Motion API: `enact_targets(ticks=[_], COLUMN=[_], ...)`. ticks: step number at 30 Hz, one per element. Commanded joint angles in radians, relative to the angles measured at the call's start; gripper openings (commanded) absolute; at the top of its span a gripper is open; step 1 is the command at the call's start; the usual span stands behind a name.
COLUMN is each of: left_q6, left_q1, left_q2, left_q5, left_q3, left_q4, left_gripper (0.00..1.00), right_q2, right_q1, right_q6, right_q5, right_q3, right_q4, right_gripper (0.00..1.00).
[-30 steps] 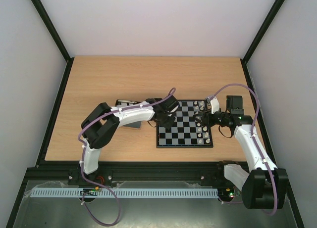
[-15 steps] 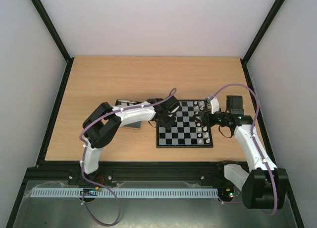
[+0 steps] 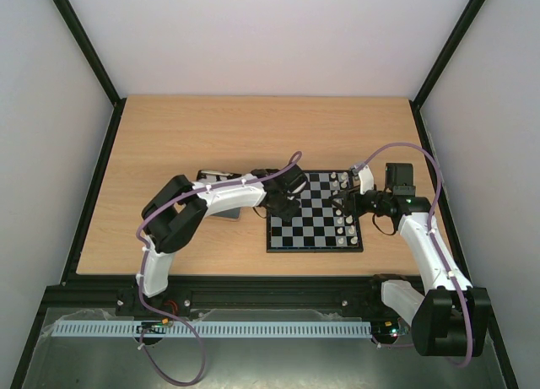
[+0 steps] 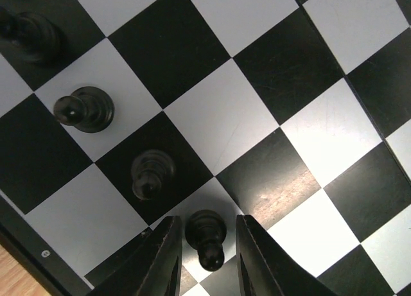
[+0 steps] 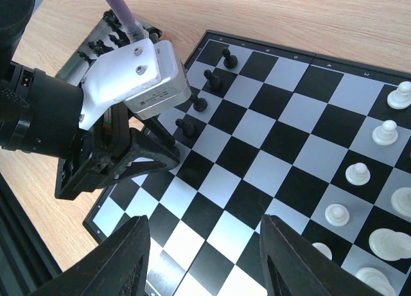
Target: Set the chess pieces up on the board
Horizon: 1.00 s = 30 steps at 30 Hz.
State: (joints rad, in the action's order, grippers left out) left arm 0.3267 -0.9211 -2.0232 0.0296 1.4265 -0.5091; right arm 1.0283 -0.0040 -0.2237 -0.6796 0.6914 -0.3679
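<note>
The chequered board [image 3: 314, 226] lies at the middle right of the table. My left gripper [image 3: 284, 208] is low over its left side. In the left wrist view its jaws [image 4: 205, 261] stand slightly apart around an upright black pawn [image 4: 205, 234], with a thin gap on each side. In the right wrist view four more black pawns [image 4: 151, 174] stand in a diagonal row beyond it. My right gripper [image 5: 202, 257] is wide open and empty above the board's right half, and its view shows the black pawns [image 5: 199, 103] and my left gripper [image 5: 151, 156].
White pieces [image 5: 358, 174] stand in rows along the board's right side [image 3: 346, 220]. A shiny grey metal tray [image 3: 221, 205] lies left of the board, partly under my left arm. Bare wooden table stretches behind and to the left.
The left arm has edged very slightly to the right over the board's left side. The right arm has not moved.
</note>
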Motion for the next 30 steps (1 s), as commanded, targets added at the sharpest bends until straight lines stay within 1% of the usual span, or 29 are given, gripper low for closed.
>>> enact_targets(ticks=[1, 5, 8, 10, 14, 17, 19, 22, 25, 30], left_q6=[0.027, 0.051, 0.064, 0.075, 0.101, 0.104, 0.101, 0.081, 0.064, 0.054], left_q1=[-0.009, -0.002, 0.01, 0.039, 0.173, 0.294, 0.363, 0.437, 0.475, 0.507], left_q2=[0.03, 0.148, 0.238, 0.297, 0.392, 0.45, 0.469, 0.462, 0.442, 0.42], left_q5=[-0.056, -0.082, -0.114, -0.125, -0.13, -0.084, -0.051, -0.017, -0.004, 0.001], left_q3=[0.003, -0.055, -0.113, -0.167, -0.292, -0.364, -0.388, -0.398, -0.4, -0.391], left_q4=[-0.058, -0.074, -0.096, -0.101, -0.086, -0.056, -0.042, -0.037, -0.033, -0.026], left_gripper=[0.29, 0.37, 0.38, 0.39, 0.36, 0.32, 0.28, 0.23, 0.2, 0.2], right_q2=[-0.017, -0.018, -0.018, -0.016, -0.014, -0.015, -0.015, -0.014, -0.011, -0.01], right_q1=[0.005, 0.006, 0.006, 0.006, 0.006, 0.005, 0.006, 0.006, 0.005, 0.005], right_q6=[-0.009, -0.009, -0.009, -0.009, -0.009, -0.01, -0.009, -0.009, -0.009, -0.011], right_q5=[-0.009, -0.011, -0.013, -0.016, -0.018, -0.017, -0.016, -0.015, -0.015, -0.011], right_q3=[-0.011, -0.01, -0.011, -0.01, -0.01, -0.01, -0.011, -0.01, -0.012, -0.009], right_q4=[-0.008, -0.007, -0.007, -0.007, -0.008, -0.008, -0.007, -0.007, -0.006, -0.008], right_gripper=[0.48, 0.48, 0.48, 0.48, 0.48, 0.48, 0.48, 0.48, 0.48, 0.48])
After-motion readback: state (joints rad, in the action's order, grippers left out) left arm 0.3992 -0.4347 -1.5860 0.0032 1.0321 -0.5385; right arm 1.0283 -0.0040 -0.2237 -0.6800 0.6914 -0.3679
